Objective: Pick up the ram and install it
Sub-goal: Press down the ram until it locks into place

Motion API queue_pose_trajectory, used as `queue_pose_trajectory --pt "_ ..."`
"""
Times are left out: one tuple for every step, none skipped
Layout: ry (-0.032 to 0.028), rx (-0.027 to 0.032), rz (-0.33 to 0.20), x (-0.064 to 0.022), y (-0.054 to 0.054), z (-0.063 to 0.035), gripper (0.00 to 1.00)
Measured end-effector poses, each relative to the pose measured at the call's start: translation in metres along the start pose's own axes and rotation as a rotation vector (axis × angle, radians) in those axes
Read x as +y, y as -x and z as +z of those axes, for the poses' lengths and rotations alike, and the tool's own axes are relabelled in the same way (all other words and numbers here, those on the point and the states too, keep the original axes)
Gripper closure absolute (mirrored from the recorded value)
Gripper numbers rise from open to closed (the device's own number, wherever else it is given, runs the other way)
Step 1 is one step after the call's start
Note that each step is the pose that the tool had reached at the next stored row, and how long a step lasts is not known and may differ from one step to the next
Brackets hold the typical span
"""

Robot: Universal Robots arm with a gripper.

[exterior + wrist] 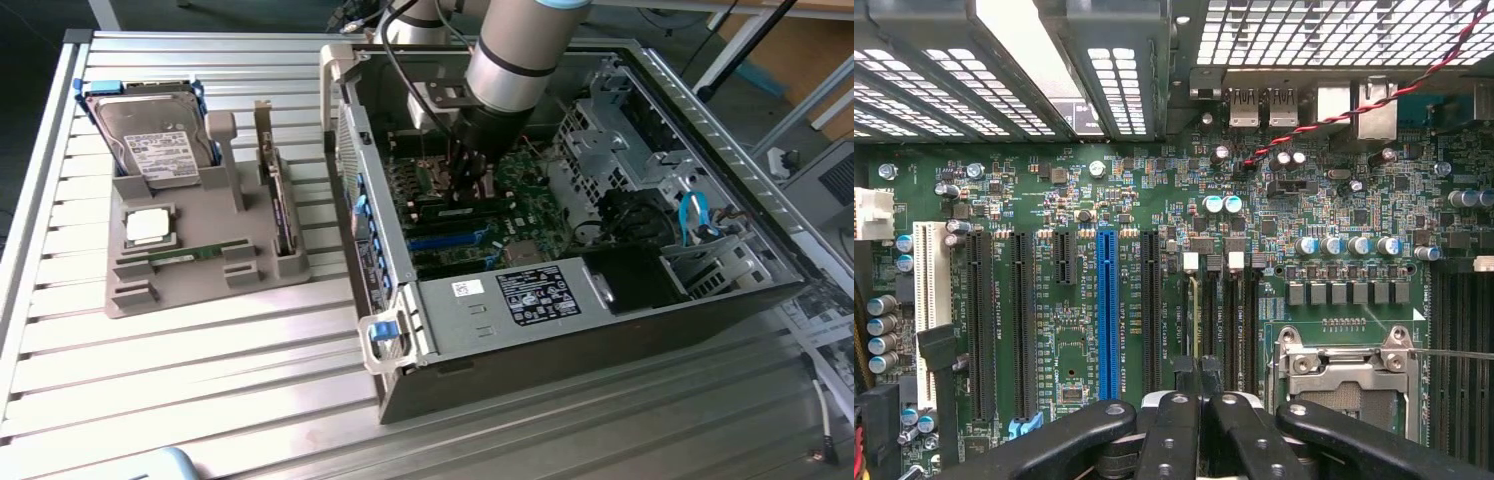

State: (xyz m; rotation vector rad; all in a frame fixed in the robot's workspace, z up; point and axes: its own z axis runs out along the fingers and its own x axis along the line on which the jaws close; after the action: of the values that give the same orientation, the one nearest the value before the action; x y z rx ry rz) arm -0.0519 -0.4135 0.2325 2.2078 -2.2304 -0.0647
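The arm reaches into the open PC case (pixel 561 300), which lies near the bench's (pixel 200 370) exterior-view right edge. The gripper (pixel 1199 375) is closed, fingertips together over the motherboard (pixel 1154 200) slots beside the CPU socket (pixel 1344 375); whether it grips a ram cannot be told. One ram (pixel 187 255) lies in the grey tray (pixel 200 290). White labels on the case and the hard drive (pixel 154 145) are unreadable. The bench is ribbed aluminium.
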Motion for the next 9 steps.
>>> queue_pose_trajectory --pt "0.0001 0.0002 0.000 0.0000 -0.0001 0.0002 0.89" --pt "0.0001 0.0003 0.000 0.0000 -0.0001 0.0004 0.89" --pt "0.0001 0.0003 0.000 0.0000 -0.0001 0.0005 0.89" --pt "0.0002 0.0003 0.000 0.0000 -0.0001 0.0006 0.89" --pt "0.0001 0.0002 0.000 0.0000 -0.0001 0.0006 0.89" --pt "0.0001 0.0001 0.000 0.0000 -0.0001 0.0007 0.89" --pt "0.0001 0.0001 0.000 0.0000 -0.0001 0.0007 0.89" --pt "0.0001 0.0001 0.000 0.0000 -0.0001 0.0007 0.89" --pt "0.0001 0.0000 0.000 0.0000 -0.0001 0.0007 0.89"
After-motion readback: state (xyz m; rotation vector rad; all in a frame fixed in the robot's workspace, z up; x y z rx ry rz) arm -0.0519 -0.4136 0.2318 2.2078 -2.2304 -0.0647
